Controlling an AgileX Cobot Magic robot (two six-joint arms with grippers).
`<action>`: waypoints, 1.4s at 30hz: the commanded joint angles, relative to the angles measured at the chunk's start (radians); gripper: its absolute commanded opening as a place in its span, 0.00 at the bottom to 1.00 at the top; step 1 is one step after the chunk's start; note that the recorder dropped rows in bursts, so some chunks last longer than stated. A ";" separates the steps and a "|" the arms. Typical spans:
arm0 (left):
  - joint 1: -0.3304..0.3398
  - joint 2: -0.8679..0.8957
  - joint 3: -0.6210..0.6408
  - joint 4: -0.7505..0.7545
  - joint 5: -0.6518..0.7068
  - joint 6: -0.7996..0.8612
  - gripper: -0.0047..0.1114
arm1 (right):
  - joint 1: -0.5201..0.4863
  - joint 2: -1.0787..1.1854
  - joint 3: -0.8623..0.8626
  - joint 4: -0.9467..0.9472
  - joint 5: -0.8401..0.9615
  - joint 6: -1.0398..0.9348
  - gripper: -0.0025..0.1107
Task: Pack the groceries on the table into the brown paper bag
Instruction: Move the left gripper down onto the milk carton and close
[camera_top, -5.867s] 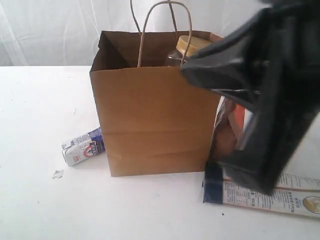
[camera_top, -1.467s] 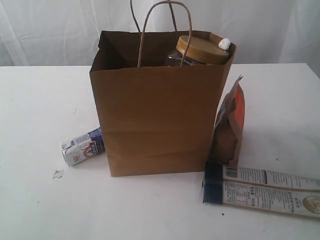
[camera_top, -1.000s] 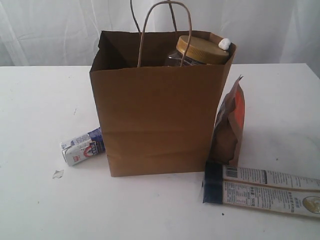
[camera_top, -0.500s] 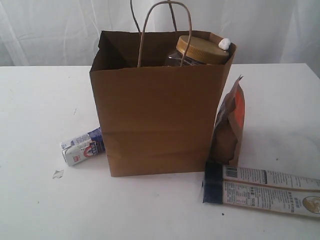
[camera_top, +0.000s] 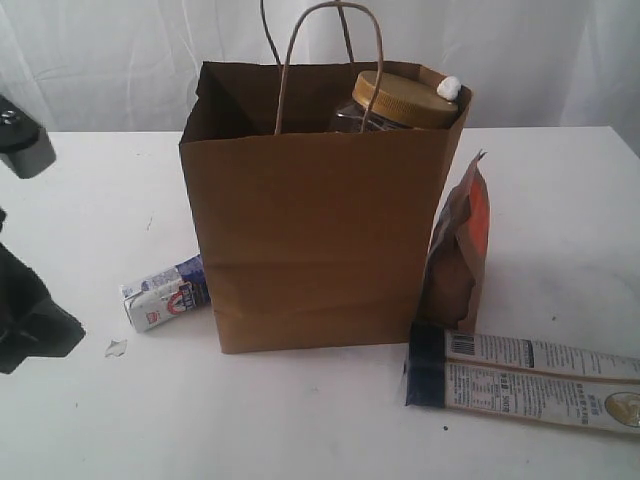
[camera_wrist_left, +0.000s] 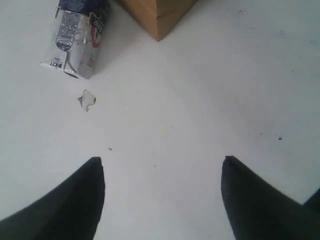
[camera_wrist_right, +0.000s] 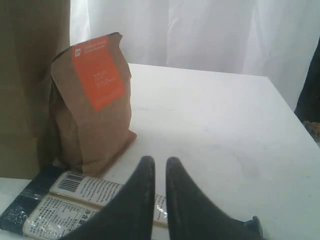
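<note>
Empty right end effector (camera_wrist_right: 160, 164) — tips nearly together, brown-orange pouch (camera_wrist_right: 92, 100) upright on table (camera_wrist_right: 225, 125), long white-blue packet (camera_wrist_right: 75, 200) at its foot

Kraft-brown paper bag (camera_top: 310, 240), gold-lidded clear jar (camera_top: 403, 100), brown pouch (camera_wrist_right: 92, 110) with orange label, white-blue carton (camera_wrist_left: 75, 37); white table (camera_top: 300, 420)

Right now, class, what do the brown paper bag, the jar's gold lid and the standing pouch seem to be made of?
The brown paper bag: matte kraft paper, creased, twisted-paper handles. The gold lid: ribbed rim, dull sheen; plastic or metal, unclear. The brown-orange pouch: matte, wrinkled, paper-like outer.
</note>
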 joint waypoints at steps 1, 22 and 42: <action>0.061 0.116 -0.068 -0.058 -0.015 0.078 0.64 | -0.003 -0.007 0.007 0.003 -0.005 -0.004 0.10; 0.235 0.534 -0.151 -0.297 -0.233 0.565 0.64 | -0.003 -0.007 0.007 0.003 -0.005 -0.004 0.10; 0.243 0.725 -0.151 -0.354 -0.403 0.694 0.64 | -0.003 -0.007 0.007 0.003 -0.005 -0.004 0.10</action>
